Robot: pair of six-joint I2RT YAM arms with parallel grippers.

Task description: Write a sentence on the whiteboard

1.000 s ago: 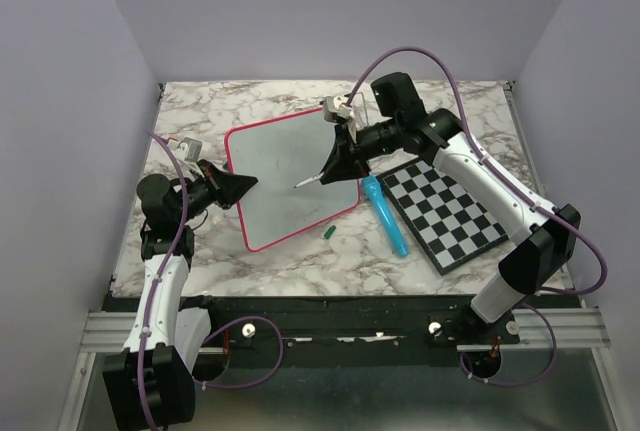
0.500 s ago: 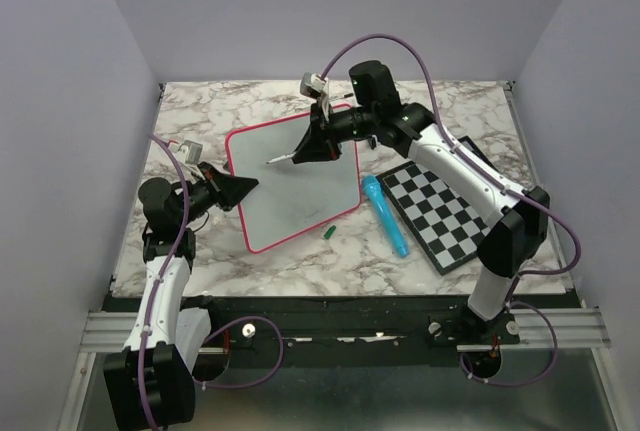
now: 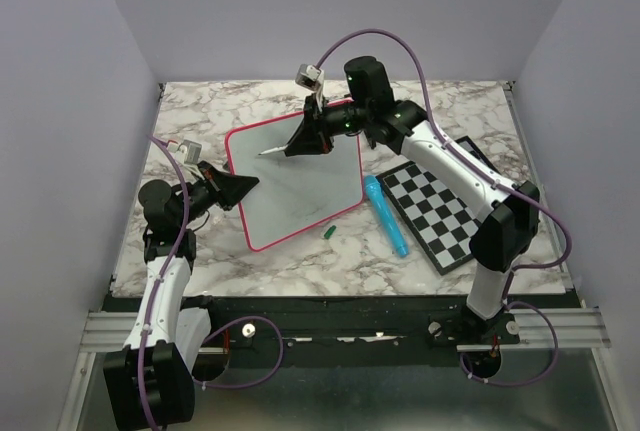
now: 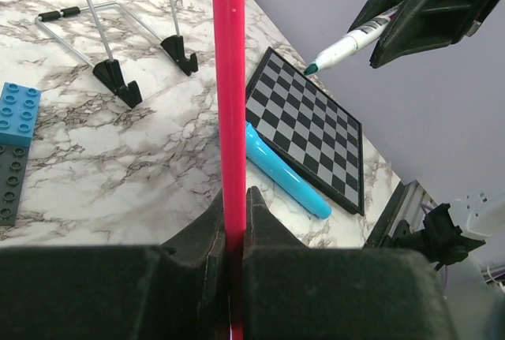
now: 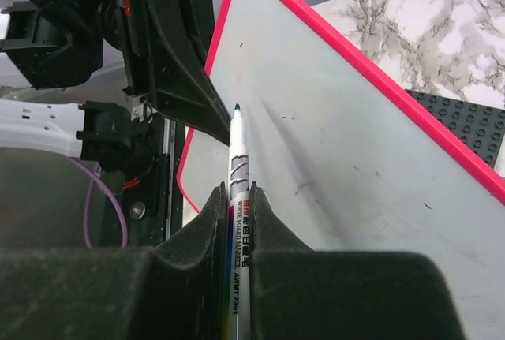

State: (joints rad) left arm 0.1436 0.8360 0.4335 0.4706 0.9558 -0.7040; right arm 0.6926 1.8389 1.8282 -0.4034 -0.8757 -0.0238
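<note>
Your left gripper (image 3: 248,184) clamps the left edge of the whiteboard (image 3: 300,196) to steady it above the marble table (image 3: 450,101) — your right gripper (image 3: 292,148) pinches the marker (image 3: 272,151), tip near the board's top-left, where a line would start.

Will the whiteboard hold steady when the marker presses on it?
Probably stiff: the whiteboard looks flat and rigid. The left fingers pinch only its frame at one edge, so it may pivot under pressure. Its glossy face may let the marker skid.
</note>
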